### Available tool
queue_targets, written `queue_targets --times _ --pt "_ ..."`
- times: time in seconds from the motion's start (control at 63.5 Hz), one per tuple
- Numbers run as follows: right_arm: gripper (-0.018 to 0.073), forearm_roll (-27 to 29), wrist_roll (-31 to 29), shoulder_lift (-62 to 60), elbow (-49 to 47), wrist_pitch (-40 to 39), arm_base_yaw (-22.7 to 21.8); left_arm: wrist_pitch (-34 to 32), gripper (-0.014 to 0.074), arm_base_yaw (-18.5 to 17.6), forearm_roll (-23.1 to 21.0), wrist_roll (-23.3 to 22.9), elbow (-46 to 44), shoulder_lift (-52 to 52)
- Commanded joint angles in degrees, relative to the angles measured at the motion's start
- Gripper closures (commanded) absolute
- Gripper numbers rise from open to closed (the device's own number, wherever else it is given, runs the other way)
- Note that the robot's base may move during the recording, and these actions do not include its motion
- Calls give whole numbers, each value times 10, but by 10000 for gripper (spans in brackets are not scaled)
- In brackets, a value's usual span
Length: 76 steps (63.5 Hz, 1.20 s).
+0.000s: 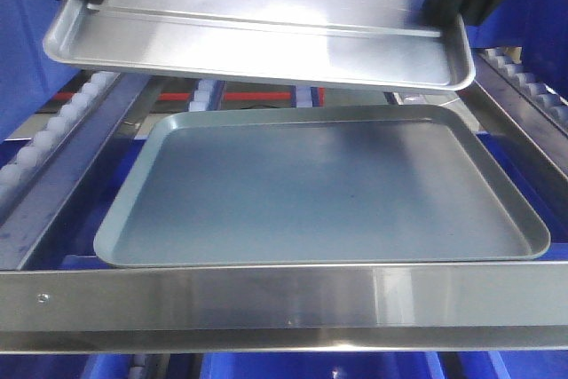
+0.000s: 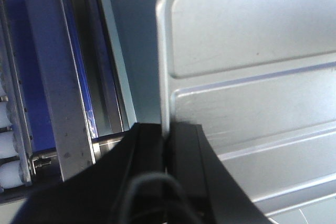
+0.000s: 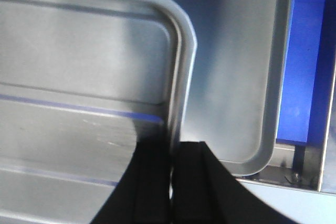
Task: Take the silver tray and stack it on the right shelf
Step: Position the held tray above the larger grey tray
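The silver tray (image 1: 266, 37) hangs in the air, a little tilted, above a larger dull grey tray (image 1: 328, 193) which lies on the shelf (image 1: 284, 295). The left gripper (image 2: 167, 148) is closed tightly on the rim of its left edge. The right gripper (image 3: 173, 156) is pinching the rim of the opposite edge. The two trays are apart. White rollers (image 1: 75, 104) run along the side of the shelf.

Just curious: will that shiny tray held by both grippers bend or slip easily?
Probably stiff: the silver tray spans flat between the left gripper and right gripper. Possibly slippery: smooth metal, pinched only at its thin rims.
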Motion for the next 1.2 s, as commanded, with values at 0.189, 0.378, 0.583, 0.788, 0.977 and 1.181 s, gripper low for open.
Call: queue_targets --times 0.189,0.378,0.583,0.788,0.977,1.181 --pt "503 -34 -8 -18 -18 -17 -3 -2 691 -2 23 8 -19 -19" --pt "503 -34 -8 -18 -18 -17 -3 -2 691 -2 23 8 -19 -19" --pt "503 -34 -8 -18 -18 -17 -3 -2 691 -2 23 8 -19 -19" --pt "503 -34 -8 -18 -18 -17 -3 -2 691 -2 23 8 -19 -19" --pt "503 -35 -8 -19 -18 -33 -3 -2 691 -2 24 8 -19 -19" --pt "503 -50 -19 -19 -18 -16 -3 -27 691 -2 24 9 -26 -6"
